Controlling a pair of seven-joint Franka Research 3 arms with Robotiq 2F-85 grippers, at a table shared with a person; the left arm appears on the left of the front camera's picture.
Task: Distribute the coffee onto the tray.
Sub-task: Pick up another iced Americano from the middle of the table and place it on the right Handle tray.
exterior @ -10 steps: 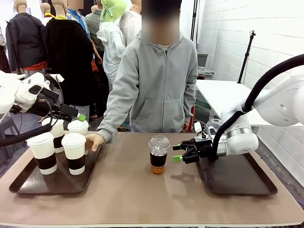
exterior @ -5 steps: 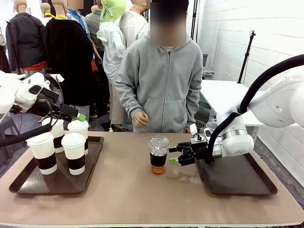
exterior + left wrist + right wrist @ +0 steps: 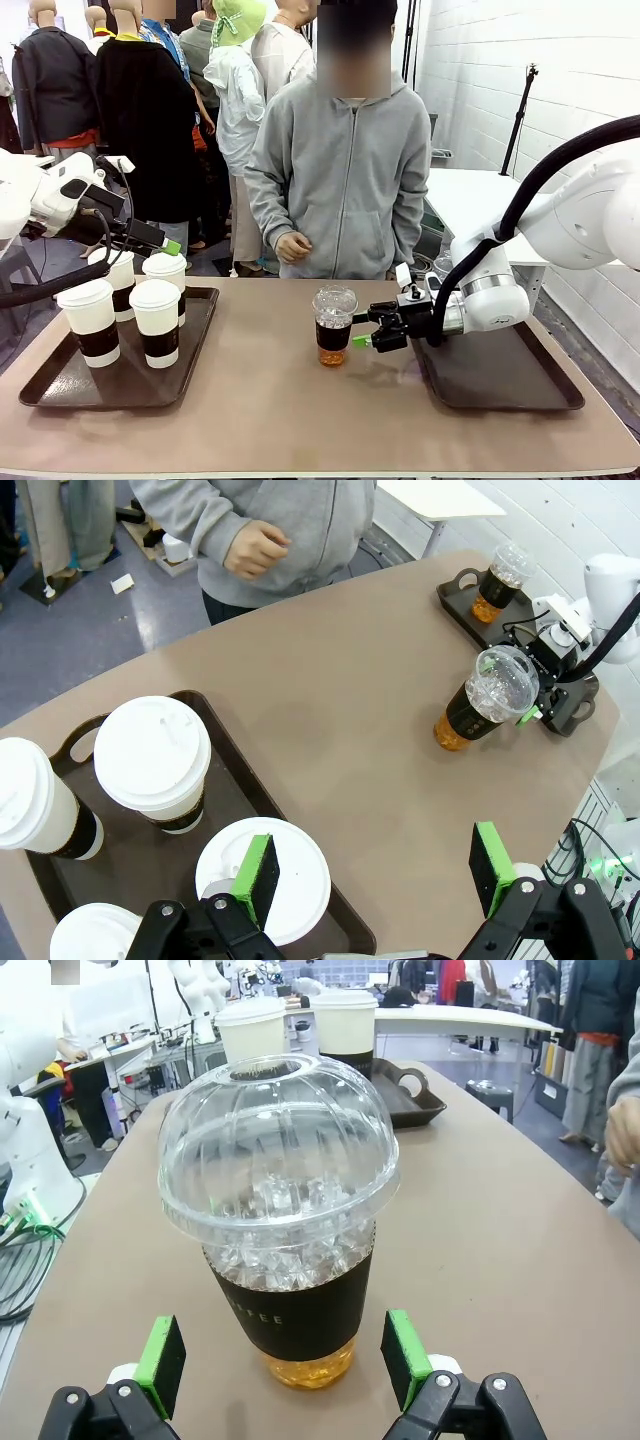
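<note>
- At the centre of the front view, a clear plastic cup (image 3: 333, 326) with a ribbed dome lid stands alone on the bare brown table (image 3: 260, 410), between the two trays. It carries a dark sleeve, ice under the lid and a band of amber drink at the base.
- The right gripper (image 3: 361, 328) reaches in from the right of the frame, level with that cup. In the right wrist view its green pads (image 3: 161, 1352) stand spread on either side of the cup's base, released and not touching it.
- The left gripper (image 3: 172, 246) hangs at the upper left of the front view, above the paper cups. In the left wrist view its green-padded fingers (image 3: 256, 879) are spread wide and hold nothing.
- On the left tray (image 3: 60, 393), a dark, shallow, glossy tray with handle cut-outs, four white paper cups (image 3: 157, 322) stand upright with flat white lids and dark brown sleeves.
- At the upper right of the left wrist view, a second dome-lidded cup (image 3: 496, 580) sits on the right tray (image 3: 500, 385).
- As a judgement: five cups already stand on trays, so the job is nearly done. The centre cup is the one left, and the gripper has yet to close on it.
- The smooth, tapered plastic may slip or flex, so a grip on the sleeve looks safest.
</note>
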